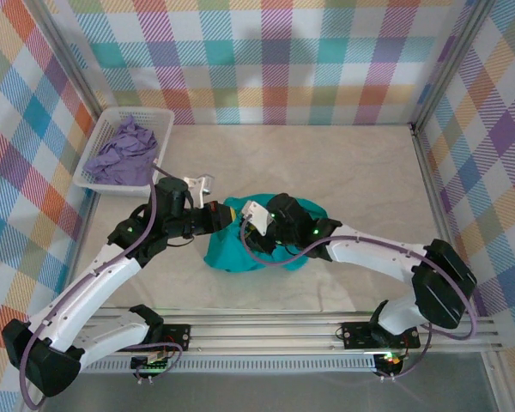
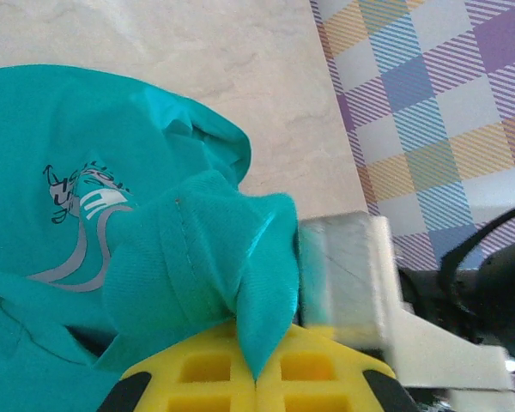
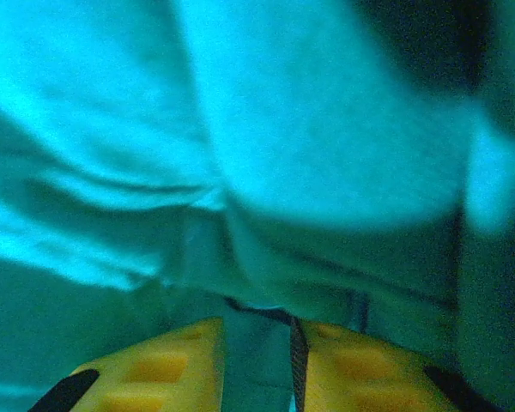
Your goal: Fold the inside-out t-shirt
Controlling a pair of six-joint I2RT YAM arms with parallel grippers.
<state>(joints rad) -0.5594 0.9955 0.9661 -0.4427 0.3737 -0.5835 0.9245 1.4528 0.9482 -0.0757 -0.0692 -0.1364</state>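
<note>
Top external view, far left: a white basket [image 1: 138,112] held a pale lavender garment [image 1: 120,153], well apart from the work. Right of it, near the middle of the tabletop [image 1: 343,172], the teal t-shirt [image 1: 227,253] lay as a bunched, rumpled heap with both arms reaching into it from either side. No flat panel, straight edge or tidy crease could be seen, so by my reading the folding had barely begun. The cloth was not spread out, and every fold was left to make. Whether it had been turned right side out I could not tell, though the left wrist view showed a grey-and-white print [image 2: 81,215] on the fabric.

The left gripper [image 1: 216,215] sat at the heap's far-left edge. In its wrist view the yellow jaws were pressed together on a pointed tuck of teal cloth with a stitched seam running along it, and the rest of the shirt spread away to the left of that view.

The right gripper [image 1: 256,221] was just beside it, over the middle of the heap. In its wrist view the jaws stood narrowly apart, with teal cloth and a dark seam line lying in the gap between the pads and dim folds of fabric close ahead. Whether they actually gripped that cloth, or only straddled it, could not be told.
</note>
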